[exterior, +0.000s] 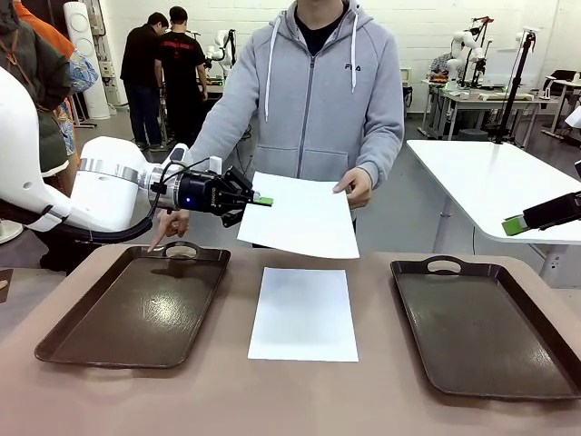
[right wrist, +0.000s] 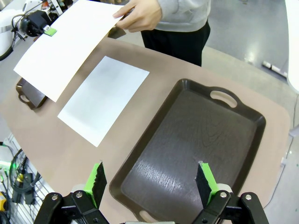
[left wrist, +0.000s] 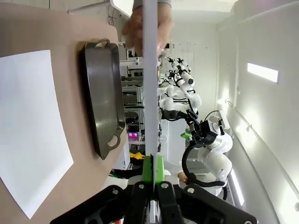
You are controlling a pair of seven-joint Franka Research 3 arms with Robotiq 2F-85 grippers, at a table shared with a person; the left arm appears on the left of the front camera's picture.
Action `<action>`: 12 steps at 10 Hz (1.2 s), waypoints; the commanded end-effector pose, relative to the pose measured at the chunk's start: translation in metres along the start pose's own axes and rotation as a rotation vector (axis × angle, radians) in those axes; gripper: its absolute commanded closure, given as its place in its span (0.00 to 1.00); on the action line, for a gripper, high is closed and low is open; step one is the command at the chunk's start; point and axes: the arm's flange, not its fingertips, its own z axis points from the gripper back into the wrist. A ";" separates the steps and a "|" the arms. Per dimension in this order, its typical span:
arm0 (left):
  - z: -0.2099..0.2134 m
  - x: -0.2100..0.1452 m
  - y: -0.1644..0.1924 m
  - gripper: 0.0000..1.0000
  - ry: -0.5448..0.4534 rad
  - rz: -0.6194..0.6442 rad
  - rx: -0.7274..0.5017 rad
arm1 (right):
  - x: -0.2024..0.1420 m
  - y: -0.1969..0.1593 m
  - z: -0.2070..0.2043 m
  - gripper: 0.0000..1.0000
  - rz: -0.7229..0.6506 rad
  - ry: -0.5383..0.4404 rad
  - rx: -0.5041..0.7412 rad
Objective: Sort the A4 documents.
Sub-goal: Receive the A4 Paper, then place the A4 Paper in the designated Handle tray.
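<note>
1. Nearest, the table (exterior: 300,404) carries a left tray (exterior: 136,313) and a right tray (exterior: 486,331), both bare. A flat sheet (exterior: 304,313) lies between them, touching neither, with its long axis running from the robot's side toward the person.
2. Above the far end of that paper, a held sheet (exterior: 304,218) hangs in the air, tipped a little. Its long axis also appears to run from the person toward the robot.
3. The left gripper (exterior: 259,200) meets the held sheet from its left side, and its jaws are pinched tight on the left long edge. In the left wrist view the paper stands edge-on, a thin line rising straight out from between the green pads (left wrist: 147,170).
4. The person's holding hand (exterior: 356,188) grips the opposite far right corner, so the paper is held on both sides at once.
5. The person's pointing hand (exterior: 171,227) has a finger down at the far handle of the left tray, just below the left gripper.
6. This looks like the handover of one document.
   - The left tray lies just below the jaws and a little to their left, nearer than the right tray.
   - A short move down and leftward should do, keeping the sheet's long axis in line with the tray's.
   - Pulling before the holding hand lets go could crease or tear the paper.
7. The right gripper (right wrist: 150,175) hovers over the near end of the right tray with its jaws wide and empty. It is well apart from both sheets, so the left arm is plainly the nearer one.
</note>
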 end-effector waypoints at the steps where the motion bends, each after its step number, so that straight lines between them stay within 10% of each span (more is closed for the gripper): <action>1: 0.000 0.001 0.004 1.00 -0.004 0.025 -0.001 | -0.001 -0.001 -0.002 0.00 -0.007 -0.005 0.022; 12: 0.000 0.001 0.004 1.00 -0.004 0.025 -0.001 | -0.001 -0.001 -0.002 0.00 -0.007 -0.005 0.022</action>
